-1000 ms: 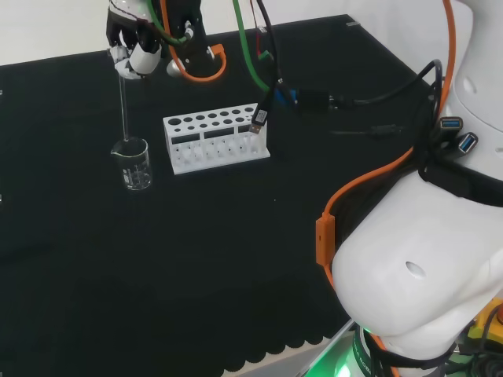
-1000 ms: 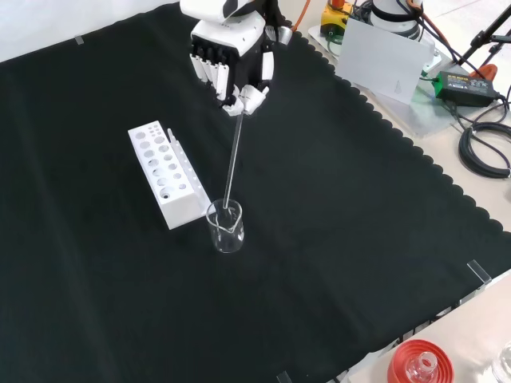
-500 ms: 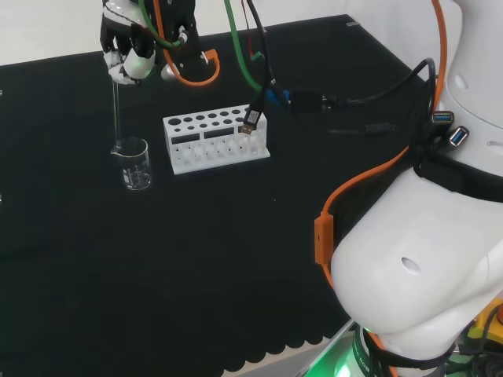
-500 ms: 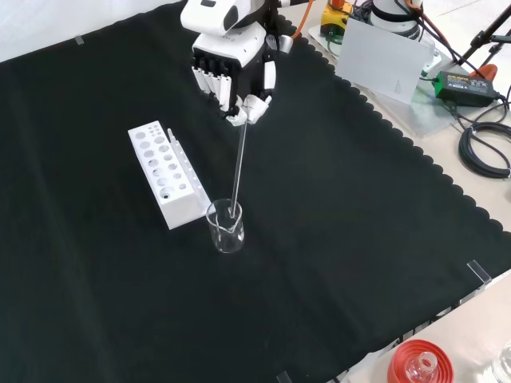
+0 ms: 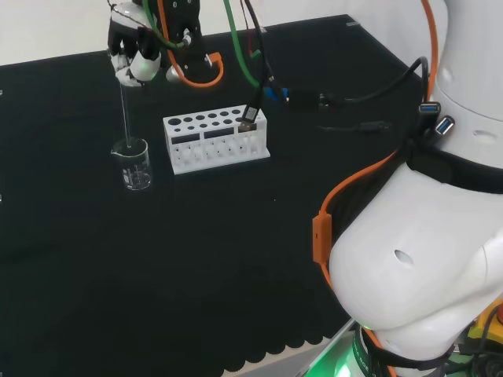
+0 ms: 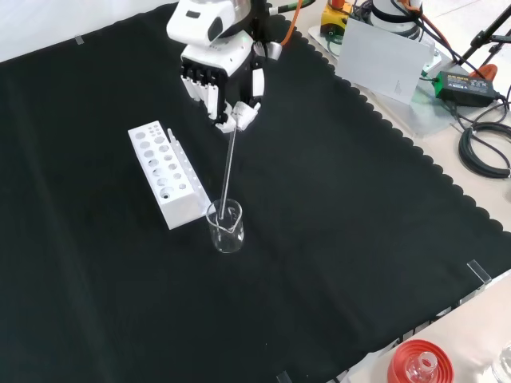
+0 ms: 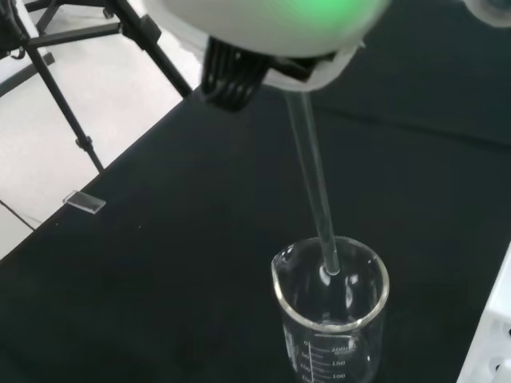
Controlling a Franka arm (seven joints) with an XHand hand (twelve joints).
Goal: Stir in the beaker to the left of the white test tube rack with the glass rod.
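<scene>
- Holding the glass rod (image 6: 229, 169) by its upper end, our hand (image 6: 217, 80) has its fingers curled round it and hangs above the bench (image 6: 359, 207), well over the beaker (image 6: 226, 227).
- In the front view we see the beaker just at 5 o'clock of the near end of the white test tube rack (image 6: 165, 175); in the head view the beaker (image 5: 134, 163) sits at 9 o'clock of the rack (image 5: 215, 138).
- From the wrist view we find the rod (image 7: 313, 183) slanting down through the beaker's (image 7: 331, 307) mouth, its tip inside near the wall; whether it touches the bottom we cannot tell.
- We judge the stirring step to be in hand, with the rod already in the vessel.
- We expect the rod to be stiff, smooth and brittle, so a grip high on its shaft gives reach but lets the tip swing wide.
- We take the beaker for light, thin glass that appears empty, so a sideways knock on its wall could slide or tip it; small circles kept off the rim seem wise.
</scene>
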